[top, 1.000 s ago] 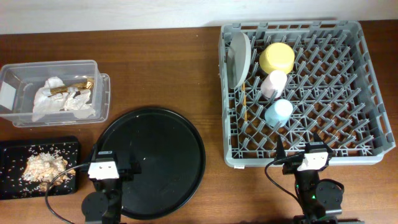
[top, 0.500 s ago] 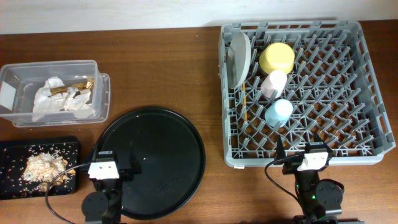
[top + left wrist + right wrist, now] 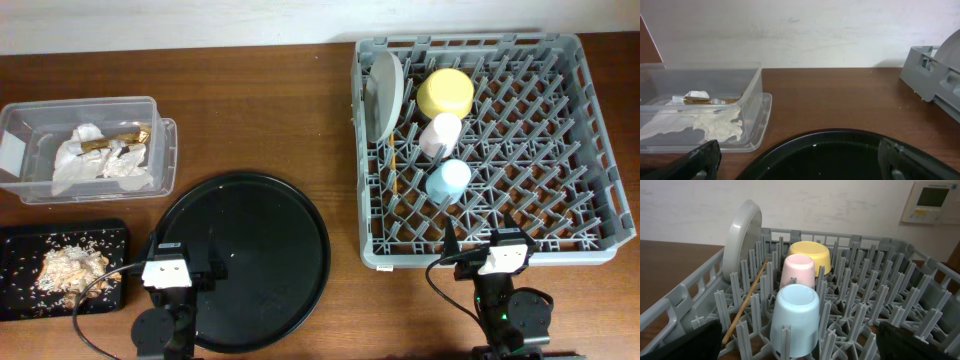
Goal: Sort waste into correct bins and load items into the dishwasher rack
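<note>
The grey dishwasher rack (image 3: 560, 150) (image 3: 920, 310) holds the white plate (image 3: 383, 95) (image 3: 741, 240) on edge, the yellow bowl (image 3: 446, 92) (image 3: 810, 256), the pink cup (image 3: 439, 134) (image 3: 799, 271), the blue cup (image 3: 447, 181) (image 3: 795, 317) and the chopsticks (image 3: 396, 175) (image 3: 746, 302). The clear tub (image 3: 30, 120) (image 3: 752, 107) holds white napkins (image 3: 100, 162) (image 3: 705, 125) and a gold-brown wrapper (image 3: 122, 138) (image 3: 705, 100). The black tray (image 3: 15, 240) holds food scraps (image 3: 72, 268). My left gripper (image 3: 180, 262) (image 3: 800, 162) is open and empty over the round tray. My right gripper (image 3: 490, 245) (image 3: 797, 342) is open and empty at the rack's near edge.
The large round black serving tray (image 3: 245, 260) (image 3: 840, 155) lies bare at the front centre. A white wall runs behind the table. A wall control panel (image 3: 932, 200) shows in the right wrist view.
</note>
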`<state>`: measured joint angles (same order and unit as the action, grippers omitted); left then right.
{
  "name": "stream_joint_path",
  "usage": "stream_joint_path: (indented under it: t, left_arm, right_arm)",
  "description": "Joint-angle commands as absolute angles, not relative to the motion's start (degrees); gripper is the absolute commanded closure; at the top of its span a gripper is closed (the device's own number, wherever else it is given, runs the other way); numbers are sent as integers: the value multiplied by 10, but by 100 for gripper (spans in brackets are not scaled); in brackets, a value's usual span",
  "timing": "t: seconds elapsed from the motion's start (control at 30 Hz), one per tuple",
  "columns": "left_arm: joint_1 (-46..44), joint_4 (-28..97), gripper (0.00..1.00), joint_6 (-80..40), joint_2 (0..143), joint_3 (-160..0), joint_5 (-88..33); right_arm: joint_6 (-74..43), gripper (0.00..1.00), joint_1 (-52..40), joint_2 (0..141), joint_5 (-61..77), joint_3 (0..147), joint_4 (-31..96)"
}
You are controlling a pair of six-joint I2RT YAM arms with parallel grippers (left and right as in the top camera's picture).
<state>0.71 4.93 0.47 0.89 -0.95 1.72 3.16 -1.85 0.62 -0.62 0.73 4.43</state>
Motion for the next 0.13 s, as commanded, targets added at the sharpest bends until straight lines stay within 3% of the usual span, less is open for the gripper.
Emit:
stream_joint_path:
  t: [0.0,0.1]
  left_arm:
    - [4,48,1,18,3,-5,9]
    - [4,48,1,18,3,-5,9]
  right_arm:
    - [27,2,-14,2,-9,3,47]
    - [27,2,-14,2,-9,3,47]
